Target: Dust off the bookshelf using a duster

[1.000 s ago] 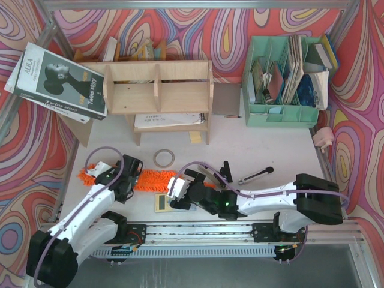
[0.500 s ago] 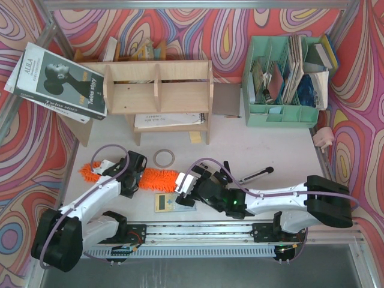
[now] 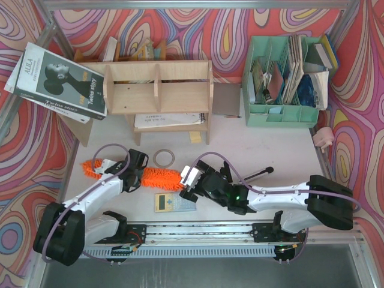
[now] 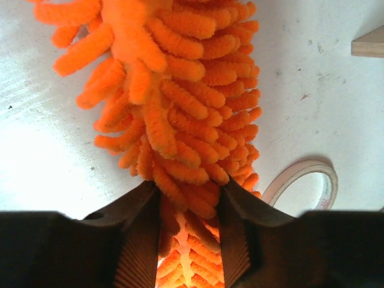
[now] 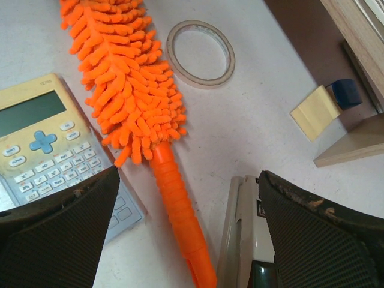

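Note:
The orange duster (image 3: 159, 177) lies flat on the table in front of the plywood bookshelf (image 3: 159, 90). My left gripper (image 3: 129, 175) is shut on the duster's fluffy head (image 4: 174, 108); the noodles are squeezed between both fingers (image 4: 141, 240). In the right wrist view the duster's head (image 5: 129, 90) runs into its thin ribbed handle (image 5: 180, 222). My right gripper (image 5: 189, 231) stands open just above that handle, one finger on each side, not touching it. From above, the right gripper (image 3: 189, 179) hides the handle.
A cream and light-blue calculator (image 3: 174, 202) lies beside the duster, and a tape ring (image 3: 163, 158) behind it. A stapler (image 5: 246, 240) lies right of the handle. A black tool (image 3: 258, 174), a mint-green organiser (image 3: 282, 111) and stacked books (image 3: 57, 81) stand around.
My left gripper has closed on the duster's head. The right gripper moved away from the calculator and over the handle, still open. The duster shifted slightly toward the shelf.

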Motion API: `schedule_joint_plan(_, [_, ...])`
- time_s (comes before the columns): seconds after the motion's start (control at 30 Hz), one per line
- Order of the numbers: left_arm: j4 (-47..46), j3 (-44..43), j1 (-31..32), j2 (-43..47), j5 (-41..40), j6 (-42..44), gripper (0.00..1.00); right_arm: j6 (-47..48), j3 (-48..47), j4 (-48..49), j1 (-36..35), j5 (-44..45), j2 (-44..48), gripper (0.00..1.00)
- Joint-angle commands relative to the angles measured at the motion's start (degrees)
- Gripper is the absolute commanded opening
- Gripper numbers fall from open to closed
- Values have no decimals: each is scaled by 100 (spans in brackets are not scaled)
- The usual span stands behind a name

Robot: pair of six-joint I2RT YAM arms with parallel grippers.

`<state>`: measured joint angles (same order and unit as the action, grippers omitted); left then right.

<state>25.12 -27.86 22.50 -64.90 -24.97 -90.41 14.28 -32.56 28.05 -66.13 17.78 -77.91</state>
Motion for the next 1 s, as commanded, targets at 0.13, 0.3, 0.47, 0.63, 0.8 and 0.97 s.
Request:
schedule_joint_plan(0.13, [420,160,-19,403,-243,-223,30,-172,-41,-53,83,-345,3,86])
schedule_joint_plan(0.3, [515,72,-21,702,-474,-222,24,-113,-190,-180,83,-385,-107,85])
schedule_joint_plan(0.47, [625,-34,-22,949,-658,-189,19,15,-365,-343,84,-499,-153,85])
schedule_joint_plan(0.63, [753,-114,-18,1156,-739,-119,16,150,-489,-499,83,-736,-233,85])
schedule_joint_plan(0.8, [840,-121,-42,1461,-787,-101,15,251,-653,-730,92,-905,-425,85])
schedule_joint_plan(0.97, [880,-427,-69,1688,-770,-93,13,243,-708,-736,179,-1033,-579,84])
